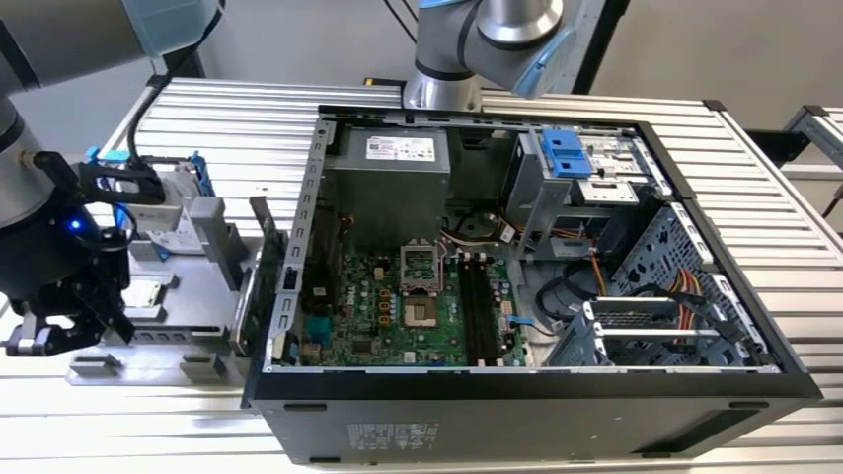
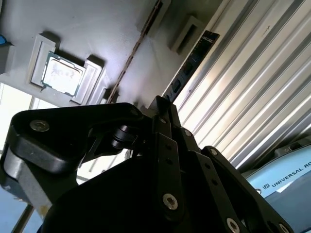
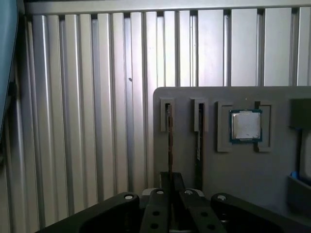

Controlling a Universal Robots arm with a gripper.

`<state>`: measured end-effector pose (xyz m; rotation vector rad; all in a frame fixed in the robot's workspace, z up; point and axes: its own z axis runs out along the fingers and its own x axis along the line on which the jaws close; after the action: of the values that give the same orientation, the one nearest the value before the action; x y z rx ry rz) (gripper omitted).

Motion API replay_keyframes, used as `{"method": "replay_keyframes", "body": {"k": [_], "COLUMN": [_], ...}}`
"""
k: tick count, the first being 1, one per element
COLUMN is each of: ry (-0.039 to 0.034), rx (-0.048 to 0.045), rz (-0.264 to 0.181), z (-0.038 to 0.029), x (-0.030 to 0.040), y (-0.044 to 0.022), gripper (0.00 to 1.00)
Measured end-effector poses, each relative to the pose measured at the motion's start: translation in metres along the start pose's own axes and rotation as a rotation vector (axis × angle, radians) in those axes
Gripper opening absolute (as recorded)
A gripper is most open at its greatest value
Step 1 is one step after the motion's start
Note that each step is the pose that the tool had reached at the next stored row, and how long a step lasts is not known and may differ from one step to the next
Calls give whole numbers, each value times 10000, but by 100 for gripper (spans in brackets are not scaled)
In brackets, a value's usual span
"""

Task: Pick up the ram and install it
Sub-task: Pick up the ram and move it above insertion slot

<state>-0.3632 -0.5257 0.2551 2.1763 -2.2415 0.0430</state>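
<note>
Grey moulded tray [image 3: 272,179] on the ribbed aluminium table [image 3: 87,121] holds several parts. A square silver processor chip [image 3: 245,125] lies in its pocket. The ram [image 3: 170,141], a thin stick, hangs on edge above a narrow slot, with 1 more thin board [image 3: 199,138] slotted beside it. The arm's black gripper [image 3: 170,180] grips the ram. The exterior view adds an open black computer case [image 1: 527,415], green motherboard [image 1: 382,316] inside, just beside the tray.
</note>
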Motion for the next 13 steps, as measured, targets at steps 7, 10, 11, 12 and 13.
{"method": "replay_keyframes", "body": {"k": [7,10,11,12,13], "ry": [1,-1,0,0,0], "rx": [0,1,0,1,0], "rz": [0,0,0,0,0], "z": [-82,-108,-117,-124,-132], "x": [3,3,4,4,4], "y": [0,-1,-1,-1,-1], "gripper": [0,0,0,0,0]}}
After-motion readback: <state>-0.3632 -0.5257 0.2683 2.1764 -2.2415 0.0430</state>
